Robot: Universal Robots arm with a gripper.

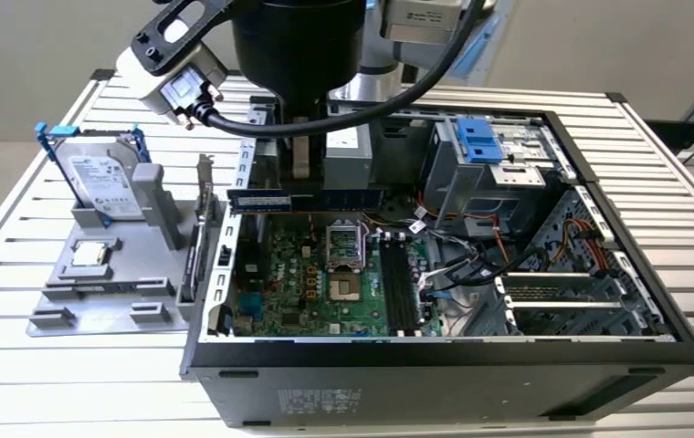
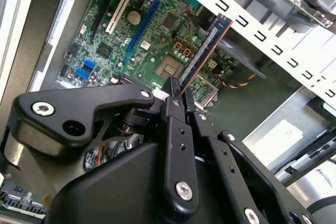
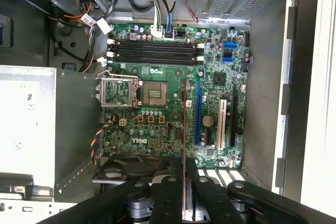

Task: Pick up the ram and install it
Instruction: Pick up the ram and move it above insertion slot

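Looking from where you stood, how were the jaws? my neighbour asked.

Drawn narrow, I said. The black two-fingered gripper (image 1: 304, 175) had them pinched on the ram (image 1: 335, 195), that long, thin dark circuit-board stick with its row of small black chips. In the second wrist view the black metal fingers (image 2: 173, 114) closed on the stick, and the ram (image 2: 205, 51) ran out from between them at a slant.

And where was it hanging?

Up in the air and level, over the far part of the green motherboard (image 1: 299, 283), inside the open black tower computer case (image 1: 445, 374). It was clear of the board. In the first wrist view the ram (image 3: 184, 145) showed edge-on, a thin line rising from the gripper (image 3: 184, 174).

Was it at the slots?

No, it was apart from them. The long black memory slots (image 1: 398, 292) lay on the exterior view's right of the square metal processor socket (image 1: 341, 239). The stick was crosswise to them, above the socket's far side.

Anything outside the case?

On the exterior view's left, a grey plastic fixture tray (image 1: 103, 297) sat on the slatted aluminium table (image 1: 6, 365). The tray held a silver hard drive in a blue frame (image 1: 103, 182), standing upright. A square silver processor chip (image 1: 89, 255) lay flat just beside it.
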